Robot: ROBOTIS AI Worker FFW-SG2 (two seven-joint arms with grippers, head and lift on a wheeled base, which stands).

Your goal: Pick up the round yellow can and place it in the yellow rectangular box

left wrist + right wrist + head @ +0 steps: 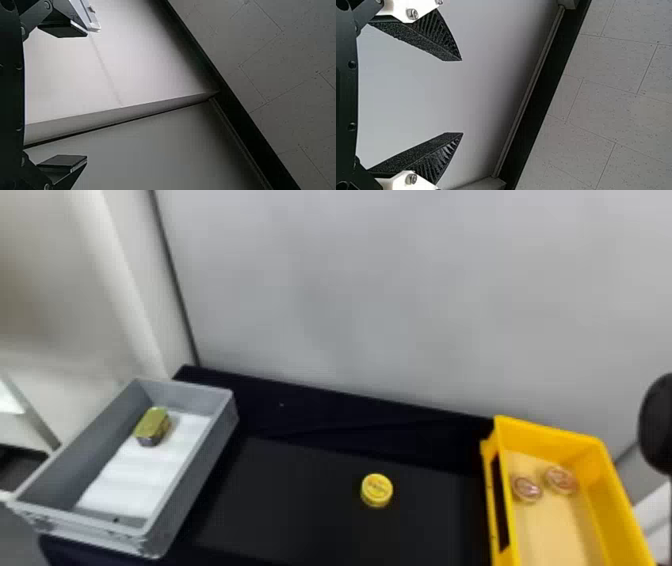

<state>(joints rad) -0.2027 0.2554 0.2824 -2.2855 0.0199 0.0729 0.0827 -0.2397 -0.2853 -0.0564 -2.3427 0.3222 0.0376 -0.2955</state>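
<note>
The round yellow can (377, 490) stands upright on the black table, right of the middle in the head view. To its right is the yellow rectangular box (620, 495), with two small round reddish items (526, 488) inside. A black rounded part, seemingly of my right arm, shows at the head view's right edge, beyond the box. In the right wrist view my right gripper (462, 97) is open, holding nothing, with wall and ceiling behind it. My left gripper (86, 96) also stands open and holds nothing in the left wrist view, facing wall and ceiling.
A grey crate (187, 480) occupies the table's left side, with a gold-green tin (153, 425) on its white lining (135, 480). Dark table surface (295, 495) lies between crate and can. A pale wall (375, 300) rises behind the table.
</note>
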